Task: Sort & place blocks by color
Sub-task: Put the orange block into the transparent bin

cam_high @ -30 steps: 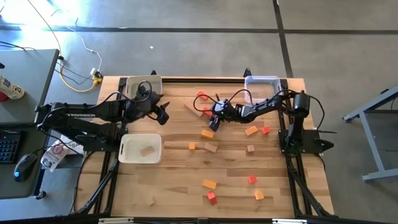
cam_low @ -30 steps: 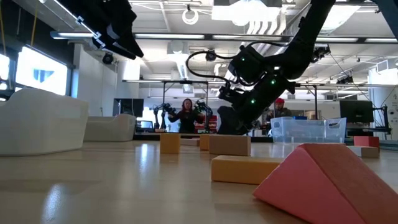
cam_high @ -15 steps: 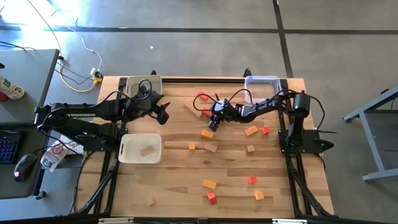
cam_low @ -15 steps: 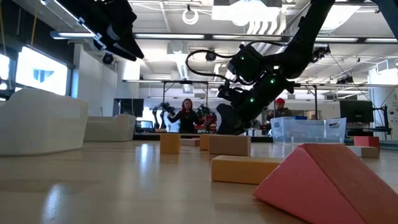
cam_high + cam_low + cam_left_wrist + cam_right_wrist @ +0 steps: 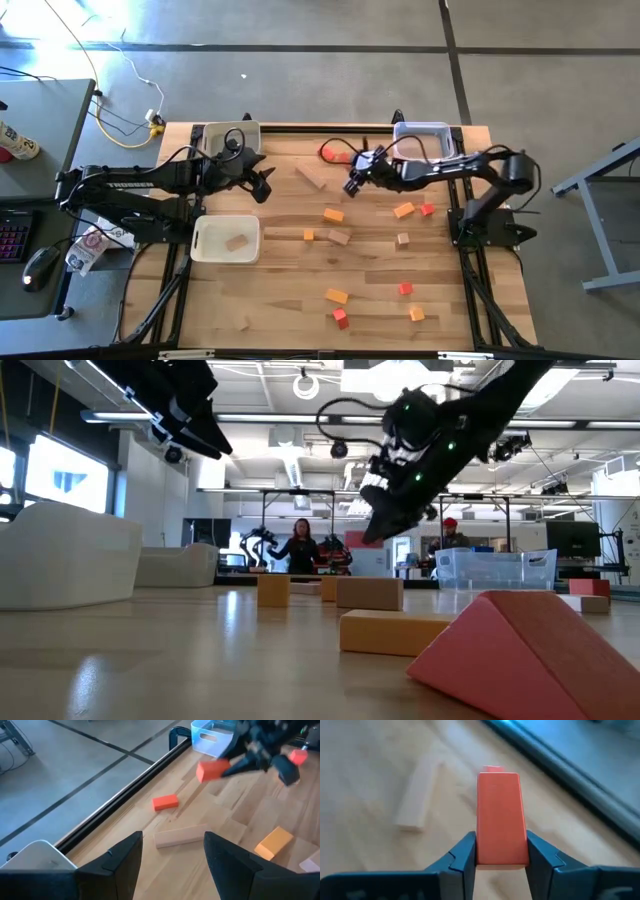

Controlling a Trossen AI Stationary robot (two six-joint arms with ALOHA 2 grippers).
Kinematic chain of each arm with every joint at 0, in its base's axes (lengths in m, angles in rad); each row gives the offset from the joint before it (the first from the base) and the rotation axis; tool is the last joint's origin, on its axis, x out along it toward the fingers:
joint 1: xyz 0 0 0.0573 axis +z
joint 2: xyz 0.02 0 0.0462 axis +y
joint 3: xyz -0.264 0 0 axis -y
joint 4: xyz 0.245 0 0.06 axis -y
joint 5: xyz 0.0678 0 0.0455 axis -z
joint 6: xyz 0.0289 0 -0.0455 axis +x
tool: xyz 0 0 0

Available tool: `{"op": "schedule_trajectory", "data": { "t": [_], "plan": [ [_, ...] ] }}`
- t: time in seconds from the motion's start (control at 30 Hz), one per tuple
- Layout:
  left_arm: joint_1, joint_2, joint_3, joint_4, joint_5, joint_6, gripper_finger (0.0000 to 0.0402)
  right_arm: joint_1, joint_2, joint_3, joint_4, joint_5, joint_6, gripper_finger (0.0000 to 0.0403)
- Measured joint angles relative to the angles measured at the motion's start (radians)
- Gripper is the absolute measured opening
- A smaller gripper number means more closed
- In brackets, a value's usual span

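My right gripper [image 5: 501, 862] is shut on a red block [image 5: 501, 815], raised above the far middle of the table; the left wrist view shows that block [image 5: 212, 770] in the air. Beneath it lie a light wooden plank [image 5: 312, 177] and another red block [image 5: 328, 152], flat on the table. My left gripper [image 5: 262, 185] hangs open over the far left of the table, with nothing between its fingers. Several orange, red and plain wood blocks lie scattered on the table's middle and near parts. My right gripper pinches the red block between its two fingers, on two opposite long sides near one end [image 5: 501, 857]. The block runs on forward past the fingertips, along the fingers. The fingers slant down from the table's right side. The block is lifted clear of the table.
A white bin [image 5: 226, 238] at the left holds one plain wood block [image 5: 236, 242]. Another white bin [image 5: 230, 135] stands at the far left corner, and a clear bluish bin [image 5: 422, 135] at the far right. People stand in the room beyond the table.
My right gripper has risen from the table beside the plank and drawn a little toward the right edge. The red block that lay there has come up with it and hangs clear of the table.
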Motion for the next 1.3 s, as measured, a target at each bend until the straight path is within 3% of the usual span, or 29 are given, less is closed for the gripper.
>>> {"op": "schedule_trajectory", "data": {
  "t": [0.37,0.53,0.63,0.87,1.3],
  "plan": [
    [-0.005,0.008,0.0,0.024,0.076,0.0,0.0197,0.011,-0.229,0.0,-0.258,0.377,0.109,0.0106],
    [-0.005,0.028,0.0,0.033,0.098,0.0,0.0197,0.004,-0.27,0.0,-0.416,0.561,0.235,0.0106],
    [-0.005,0.047,0.0,0.032,0.102,0.0,0.0197,-0.02,-0.273,0.0,-0.51,0.618,0.322,0.0106],
    [-0.005,0.124,0.0,0.058,0.105,0.001,0.0197,-0.114,-0.271,0.0,-0.627,0.601,0.45,0.0106],
    [-0.005,0.257,0.0,0.184,0.23,0.087,0.0197,-0.311,-0.271,-0.03,-0.668,0.355,0.437,0.0109]
  ]
}}
